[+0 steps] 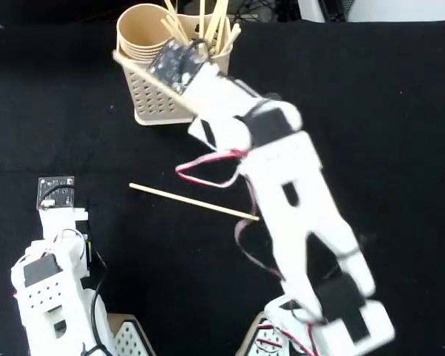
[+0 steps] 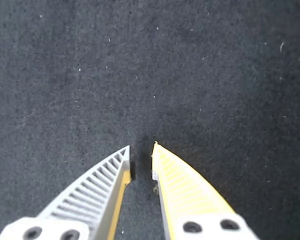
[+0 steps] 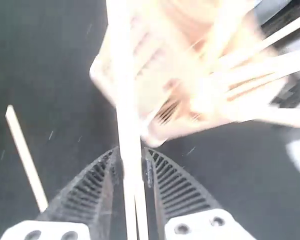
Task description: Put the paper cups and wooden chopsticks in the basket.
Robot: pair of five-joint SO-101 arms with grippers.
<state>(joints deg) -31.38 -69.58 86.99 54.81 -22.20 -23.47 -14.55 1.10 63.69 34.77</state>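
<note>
Right claw (image 3: 131, 152) pinching chopstick (image 3: 125, 100), held across basket (image 1: 152, 100) front. Cups (image 1: 137, 33) and other chopsticks (image 1: 221, 26) stand inside basket. Loose chopstick (image 1: 193, 202) flat on counter (image 1: 371, 111), between arms. Left claw (image 2: 141, 150) pressed nearly together, empty, over bare counter.

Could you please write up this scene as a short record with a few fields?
basket: far side of the table, holding stacked paper cups and upright chopsticks
right gripper: shut on the held chopstick, by the basket
loose chopstick: flat on the table, mid-table
left gripper: slightly open, empty, over bare cloth
not yet in basket: held chopstick, loose chopstick
</note>
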